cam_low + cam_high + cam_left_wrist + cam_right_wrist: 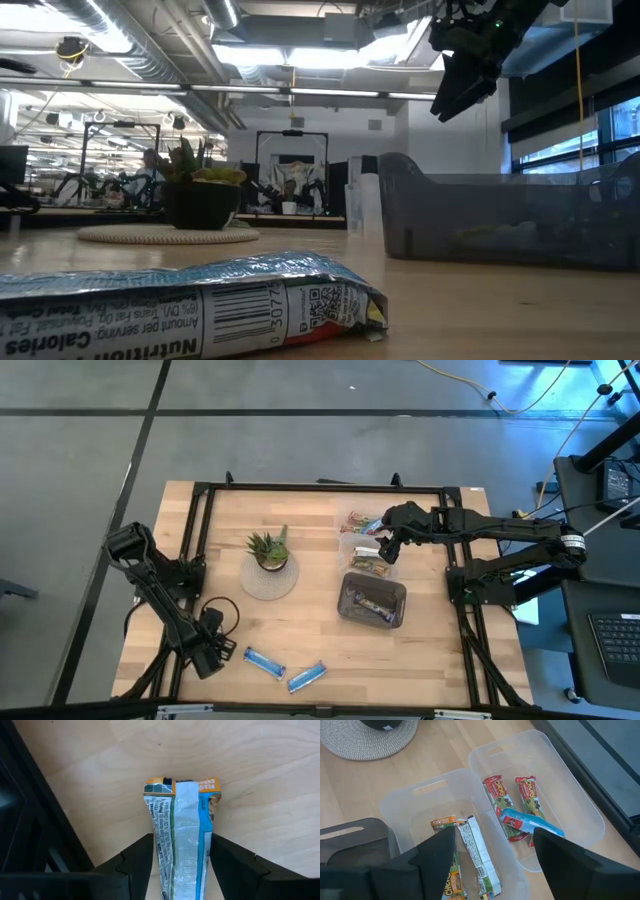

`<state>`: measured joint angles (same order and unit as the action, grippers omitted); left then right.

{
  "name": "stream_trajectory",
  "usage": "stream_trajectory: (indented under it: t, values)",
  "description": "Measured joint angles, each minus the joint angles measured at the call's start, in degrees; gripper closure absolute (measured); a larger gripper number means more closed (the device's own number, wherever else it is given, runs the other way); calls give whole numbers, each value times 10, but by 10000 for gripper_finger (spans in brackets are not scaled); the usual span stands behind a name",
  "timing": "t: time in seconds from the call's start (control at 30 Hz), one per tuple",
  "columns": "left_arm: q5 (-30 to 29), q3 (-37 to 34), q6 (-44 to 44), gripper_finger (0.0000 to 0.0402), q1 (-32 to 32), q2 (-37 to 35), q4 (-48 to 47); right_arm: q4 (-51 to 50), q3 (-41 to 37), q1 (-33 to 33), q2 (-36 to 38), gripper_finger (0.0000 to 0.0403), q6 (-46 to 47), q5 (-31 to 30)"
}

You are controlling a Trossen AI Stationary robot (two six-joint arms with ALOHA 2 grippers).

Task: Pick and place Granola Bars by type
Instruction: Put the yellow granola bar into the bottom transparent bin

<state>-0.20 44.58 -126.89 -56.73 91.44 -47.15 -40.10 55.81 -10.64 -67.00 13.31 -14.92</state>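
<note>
Blue bar (184, 840) lay on table (310, 650) between spread fingers of left gripper (180, 865), touching neither finger clearly; wrapper print tiny, "PEAN" readable at orange end; low view showed "Nutrition", "Calories", barcode upside down; second blue bar (306, 677) just beside it; right gripper (492, 855) hovered over two clear bins (580, 805), fingers apart, empty; red-green bars (496, 795) read "Chewy"; one blue bar (530, 823) atop them; nearer bin's bars partly hidden by fingers; dark bin (373, 601) contents unclear.

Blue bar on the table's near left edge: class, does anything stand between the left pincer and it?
Nothing visible does. The left pincer is open with the blue bar lying directly between its fingers on bare wooden table. The second blue bar lies apart, out of the way.
</note>
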Motion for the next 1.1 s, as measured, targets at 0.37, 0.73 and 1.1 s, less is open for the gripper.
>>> stream_trajectory:
  t: [0.37, 0.73, 1.1]
  values:
    - [10, -1, 25, 215, -2, 0, -9, 0, 0, 0, 0, 131, -2, 0]
    - [-1, -1, 34, 304, -2, 0, -1, 0, 0, 0, 0, 131, -13, 0]
    - [-89, 16, 32, 338, 2, -14, -7, 0, 0, 0, 0, 131, -19, 0]
